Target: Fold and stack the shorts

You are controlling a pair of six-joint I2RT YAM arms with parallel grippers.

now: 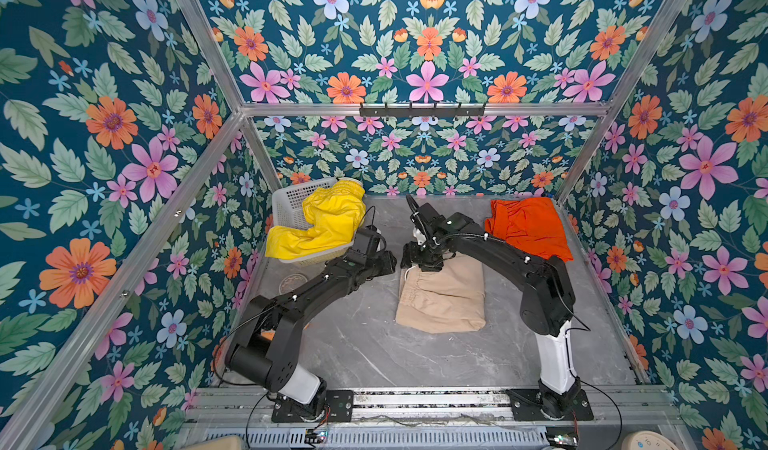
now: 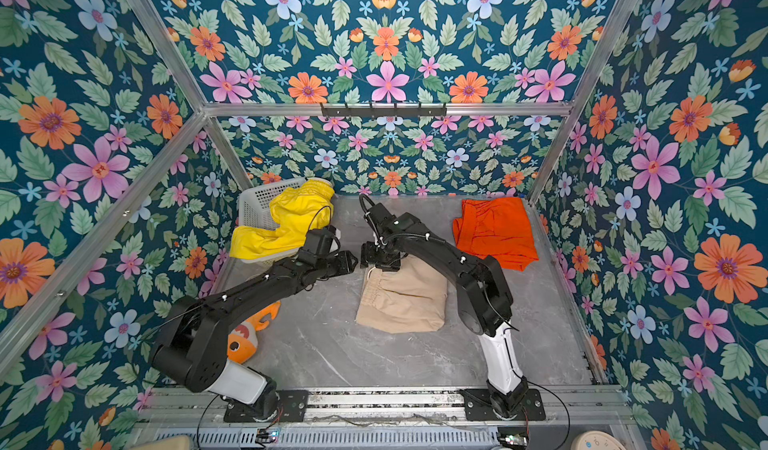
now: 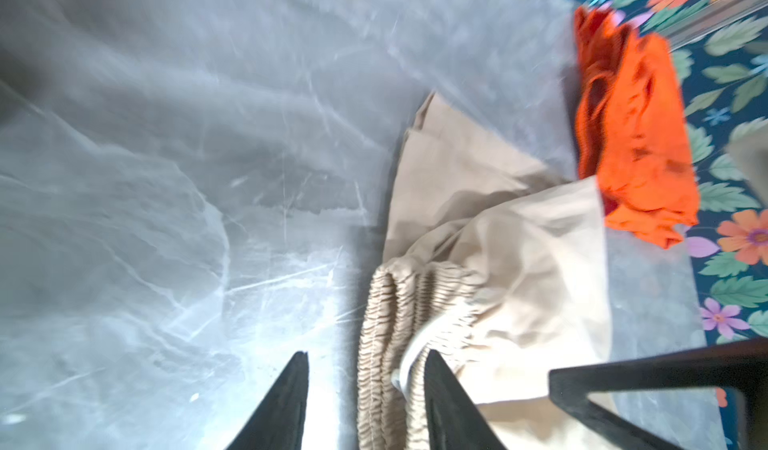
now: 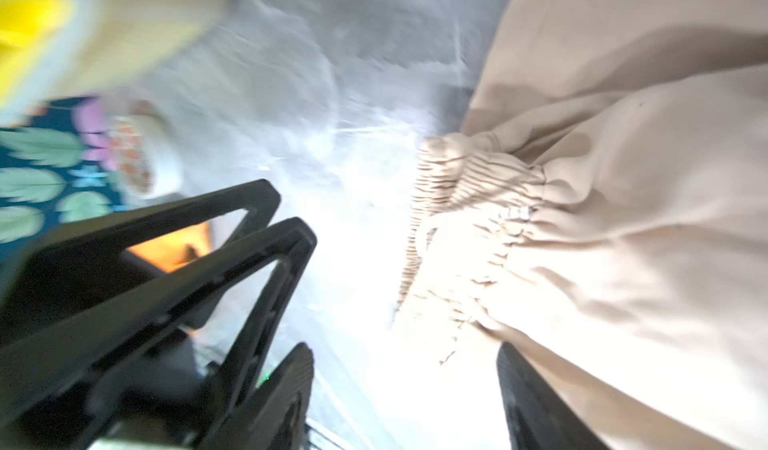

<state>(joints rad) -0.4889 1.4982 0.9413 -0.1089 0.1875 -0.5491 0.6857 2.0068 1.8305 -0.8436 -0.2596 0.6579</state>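
Grey tabletop (image 2: pixel 332 356), beige shorts (image 2: pixel 405 298) partly behind right gripper (image 4: pixel 405 360)

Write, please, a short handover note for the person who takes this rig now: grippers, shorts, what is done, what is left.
Both open, holding nothing: the left gripper and the right gripper, at the waistband end of the beige shorts.
The beige shorts lie folded mid-table; the orange shorts folded at the far right corner; the yellow shorts unfolded, draped over the white basket.
Done, apparently: two folds. Left: stack beige with orange; fold and stack yellow.
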